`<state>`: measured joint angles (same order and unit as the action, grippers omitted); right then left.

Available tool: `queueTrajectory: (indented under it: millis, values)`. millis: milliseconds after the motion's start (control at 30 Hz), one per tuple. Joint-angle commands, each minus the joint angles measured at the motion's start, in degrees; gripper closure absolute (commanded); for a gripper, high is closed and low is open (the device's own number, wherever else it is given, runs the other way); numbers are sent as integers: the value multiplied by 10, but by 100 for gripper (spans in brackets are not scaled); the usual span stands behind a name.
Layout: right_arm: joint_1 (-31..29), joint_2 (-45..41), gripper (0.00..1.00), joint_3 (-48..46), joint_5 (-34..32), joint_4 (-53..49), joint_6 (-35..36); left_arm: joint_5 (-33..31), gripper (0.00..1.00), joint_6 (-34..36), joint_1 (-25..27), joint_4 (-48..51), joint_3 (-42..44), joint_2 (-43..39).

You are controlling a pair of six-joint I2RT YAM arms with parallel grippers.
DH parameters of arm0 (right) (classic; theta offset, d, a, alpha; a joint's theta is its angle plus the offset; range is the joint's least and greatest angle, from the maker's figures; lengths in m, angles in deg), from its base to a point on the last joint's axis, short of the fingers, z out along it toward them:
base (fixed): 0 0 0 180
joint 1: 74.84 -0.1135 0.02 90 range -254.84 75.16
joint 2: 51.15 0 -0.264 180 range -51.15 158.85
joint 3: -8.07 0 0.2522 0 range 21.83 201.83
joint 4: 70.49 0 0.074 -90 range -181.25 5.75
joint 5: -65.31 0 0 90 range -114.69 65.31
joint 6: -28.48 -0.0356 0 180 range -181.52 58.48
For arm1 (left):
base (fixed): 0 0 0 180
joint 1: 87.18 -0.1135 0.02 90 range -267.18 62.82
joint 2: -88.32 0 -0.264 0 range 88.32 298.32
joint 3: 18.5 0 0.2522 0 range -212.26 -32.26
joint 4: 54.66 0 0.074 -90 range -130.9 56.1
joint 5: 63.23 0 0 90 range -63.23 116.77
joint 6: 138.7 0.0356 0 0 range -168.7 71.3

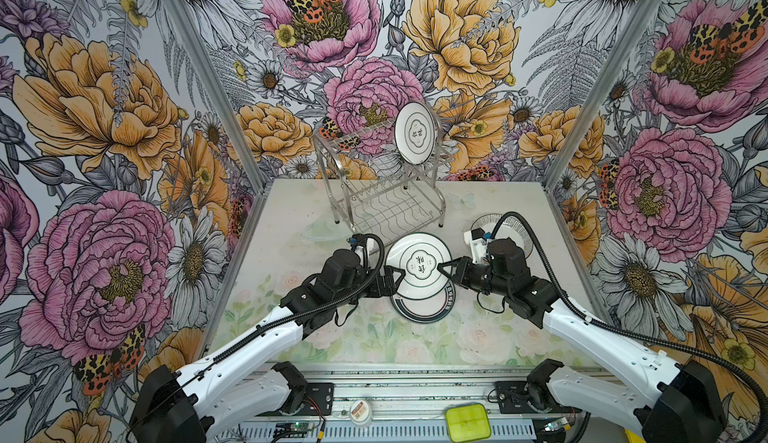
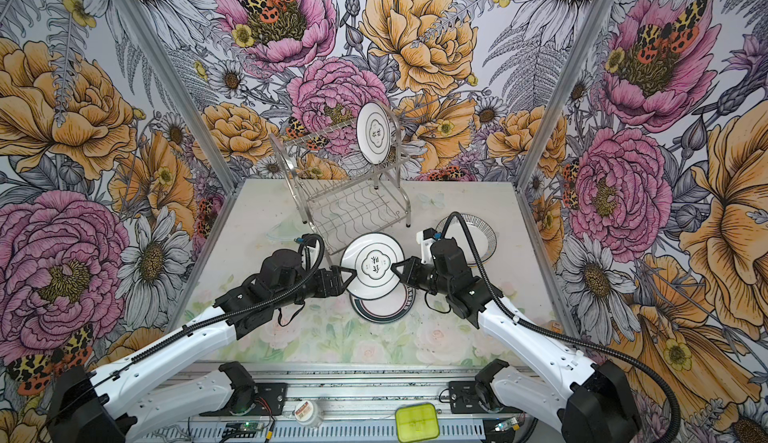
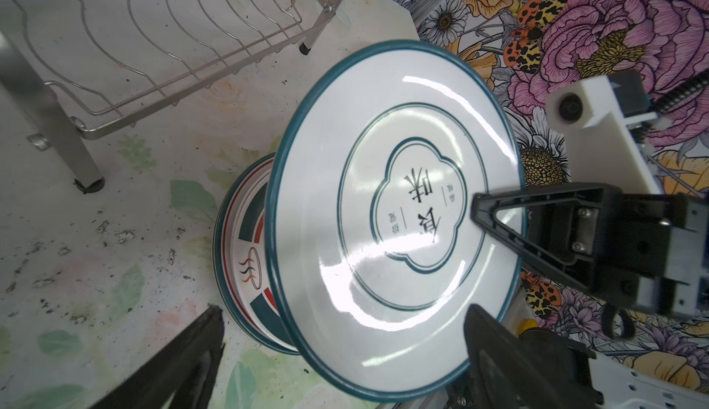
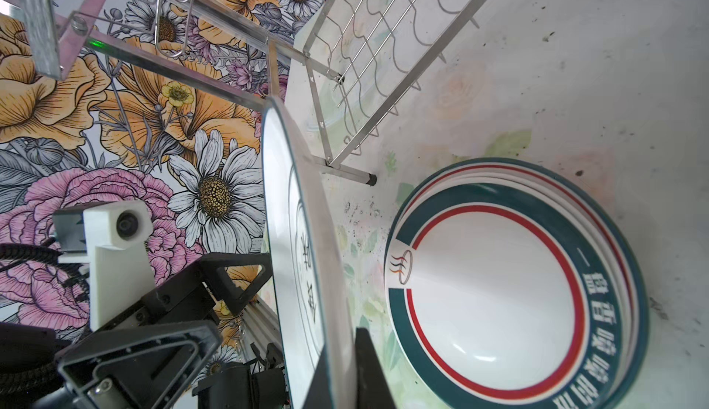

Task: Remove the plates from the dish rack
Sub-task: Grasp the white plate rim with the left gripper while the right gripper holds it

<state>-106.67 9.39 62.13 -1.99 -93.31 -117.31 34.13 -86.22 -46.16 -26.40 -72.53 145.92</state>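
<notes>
A white plate with a teal rim and cloud emblem hangs steeply tilted over a stack of teal-and-red banded plates. My right gripper is shut on its right rim. My left gripper stands open around the left rim, one finger above and one below. The steel dish rack stands at the back. One more emblem plate stands upright in its upper tier. The lower shelf is bare.
A plate with a striped rim lies flat on the table at the right, partly hidden behind my right arm. Floral walls close in the table on three sides. A yellow-green box and a small round tin sit on the front rail.
</notes>
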Motion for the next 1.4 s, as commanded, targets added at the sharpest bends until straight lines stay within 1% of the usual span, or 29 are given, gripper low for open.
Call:
queueTrajectory:
  millis: [0, 300, 367, 433, 500, 567, 700, 800, 967, 1067, 1100, 1167, 1300, 1333, 1367]
  values:
    - [1, 8, 100, -9, 63, 94, -25, 10, 3, -9, -6, -32, 15, -10]
    - [3, 7, 100, -12, 87, 108, -32, 44, 19, -22, -24, -74, 25, -11]
    - [2, 13, 100, -11, 89, 109, -33, 51, 28, -25, -27, -78, 27, -12]
    - [4, 22, 100, -11, 93, 113, -33, 55, 39, -29, -30, -83, 30, -14]
    - [4, 28, 100, -10, 92, 115, -34, 57, 45, -32, -33, -81, 32, -17]
    - [4, 34, 100, -7, 92, 116, -32, 61, 49, -32, -37, -78, 32, -19]
    - [4, 47, 100, -3, 92, 121, -31, 69, 65, -34, -46, -76, 33, -22]
    - [5, 55, 100, 1, 96, 127, -27, 79, 71, -30, -50, -73, 30, -18]
    - [5, 78, 100, 18, 117, 127, -16, 88, 90, -25, -52, -72, 28, -8]
    - [4, 91, 100, 22, 119, 131, -13, 88, 93, -25, -54, -67, 29, -8]
    - [4, 95, 100, 22, 119, 133, -13, 88, 96, -25, -54, -67, 29, -9]
    - [4, 100, 93, 24, 119, 137, -13, 84, 100, -24, -55, -62, 29, -10]
    - [3, 105, 73, 29, 121, 139, -12, 83, 100, -18, -58, -36, 17, -8]
    - [4, 103, 66, 29, 120, 138, -11, 86, 100, -17, -59, -23, 10, -8]
    - [4, 101, 61, 30, 119, 135, -9, 88, 100, -14, -60, -11, 3, -8]
